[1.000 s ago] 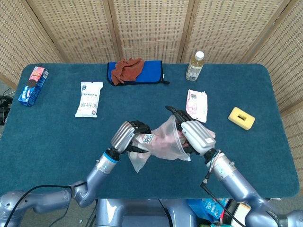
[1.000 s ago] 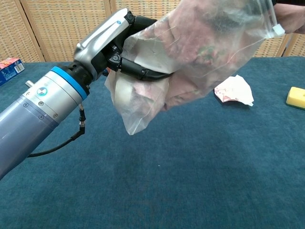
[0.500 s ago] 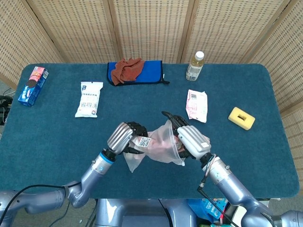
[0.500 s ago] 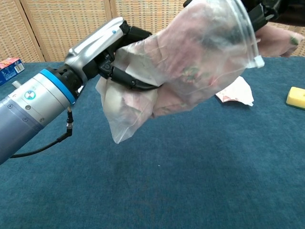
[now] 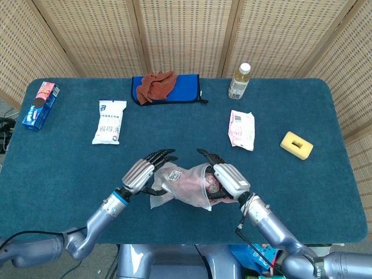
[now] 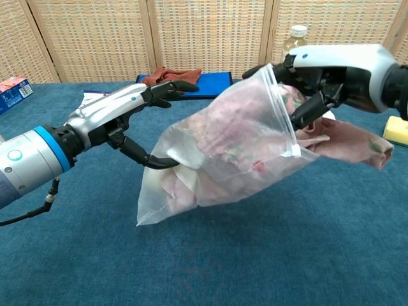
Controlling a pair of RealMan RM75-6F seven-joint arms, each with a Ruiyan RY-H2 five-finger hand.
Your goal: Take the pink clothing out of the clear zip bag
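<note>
The clear zip bag (image 5: 180, 187) (image 6: 217, 156) hangs low over the blue table between both hands, with a QR label near its left end. Crumpled pink clothing (image 6: 354, 141) fills it, and part spills out of the open mouth on the right. My right hand (image 5: 228, 180) (image 6: 335, 73) is at that mouth, fingers curled around the pink clothing where it leaves the bag. My left hand (image 5: 145, 170) (image 6: 118, 118) is at the bag's closed end with its fingers stretched out straight above it. Only its thumb touches the bag's side.
At the back lie a blue pouch (image 5: 177, 88) with a rust cloth on it and a bottle (image 5: 239, 80). A white packet (image 5: 109, 121), a pink-white packet (image 5: 241, 129), a yellow sponge (image 5: 296, 144) and a blue box (image 5: 40, 104) sit around the table (image 5: 70, 174).
Both hands and the bag have dropped toward the table and nearer me. My left hand's fingers have let go of the bag and straightened. More pink clothing shows outside the mouth.
</note>
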